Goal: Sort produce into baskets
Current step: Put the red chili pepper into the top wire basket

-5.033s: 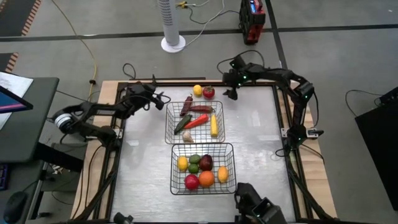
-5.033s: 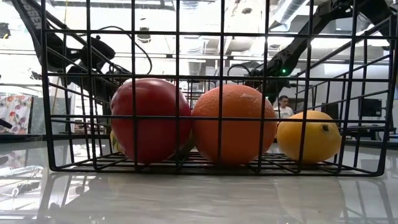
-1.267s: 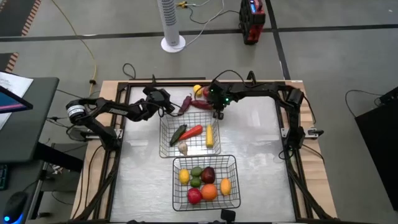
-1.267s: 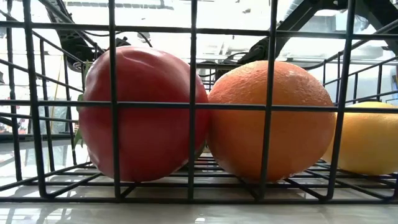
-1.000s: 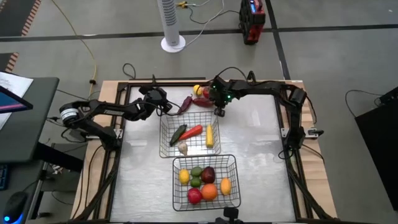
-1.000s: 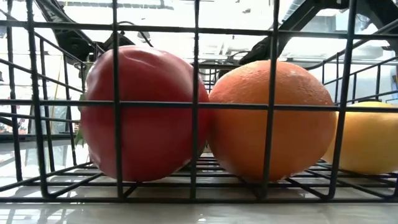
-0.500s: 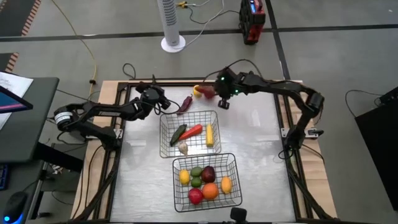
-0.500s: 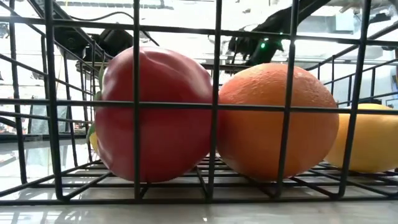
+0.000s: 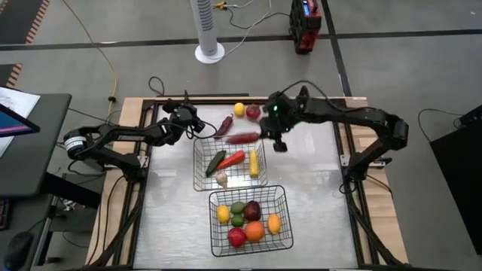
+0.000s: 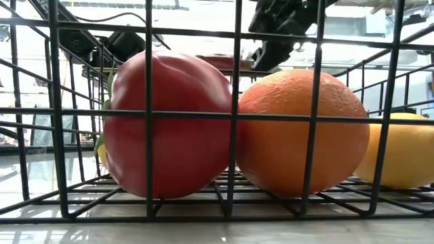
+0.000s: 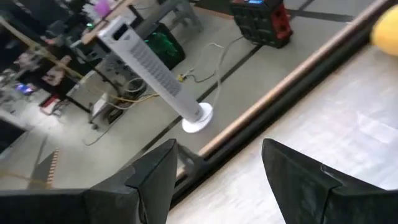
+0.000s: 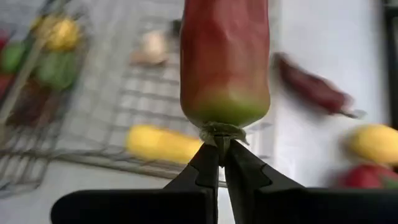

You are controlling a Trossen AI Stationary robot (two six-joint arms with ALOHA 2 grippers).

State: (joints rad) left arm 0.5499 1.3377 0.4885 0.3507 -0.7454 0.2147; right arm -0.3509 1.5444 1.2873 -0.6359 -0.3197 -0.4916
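My right gripper (image 9: pixel 262 137) is shut on a red pepper (image 9: pixel 242 138) and holds it over the far rim of the far basket (image 9: pixel 203 175). That basket holds a cucumber, another red pepper, corn (image 12: pixel 161 144) and garlic. The near basket (image 9: pixel 284 197) holds lemons, limes, an apple and an orange (image 10: pixel 302 132). A dark red pepper (image 9: pixel 226 123), a lemon (image 9: pixel 239 110) and a tomato (image 9: pixel 253 111) lie on the table by its far edge. My left gripper (image 11: pixel 217 168) stands open, with nothing between its fingers, left of the dark pepper. My right gripper pinches the red pepper's green stem (image 12: pixel 218 133) between its two fingertips (image 12: pixel 205 163). The fingers come from the table's right, in line with the pepper. The pepper sticks out from the fingertips toward the table's left, lifted clear of table and basket.
A white tower fan (image 9: pixel 207 26) and a red-black box (image 9: pixel 305 22) stand on the floor beyond the table's far edge. Bare table lies to the right of both baskets and to their left.
My right gripper has lifted the red pepper from the table by the far edge and carried it toward the near edge, to above the far basket's far rim. My left gripper has hardly moved. The lemon and the tomato now show uncovered.
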